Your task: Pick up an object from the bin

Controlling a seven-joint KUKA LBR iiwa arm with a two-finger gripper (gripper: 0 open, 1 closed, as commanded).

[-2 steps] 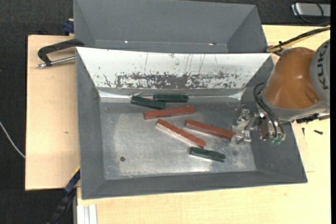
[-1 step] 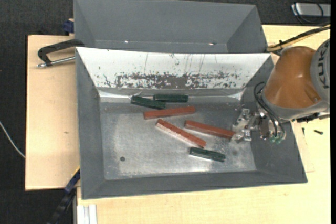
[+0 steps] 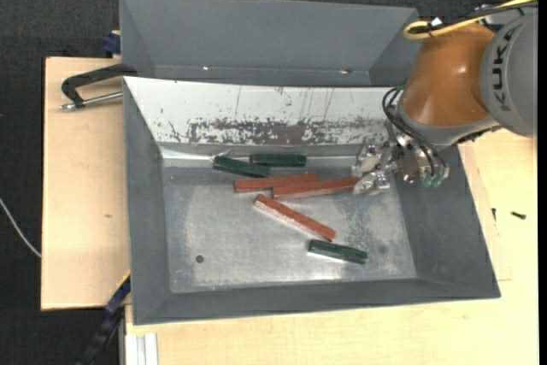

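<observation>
Arm: we see it reach in from the right, its orange-covered wrist (image 3: 444, 85) bent down over the bin (image 3: 144, 218).
Gripper (image 3: 373, 175): low by the far wall, at the long red stick's (image 3: 291, 182) right end.
Grip: we cannot tell whether it is spread or closed.

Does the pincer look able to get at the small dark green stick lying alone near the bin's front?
Probably yes. The dark green stick lies flat by itself, uncovered, and the pincer hangs well behind it with nothing between them.
</observation>
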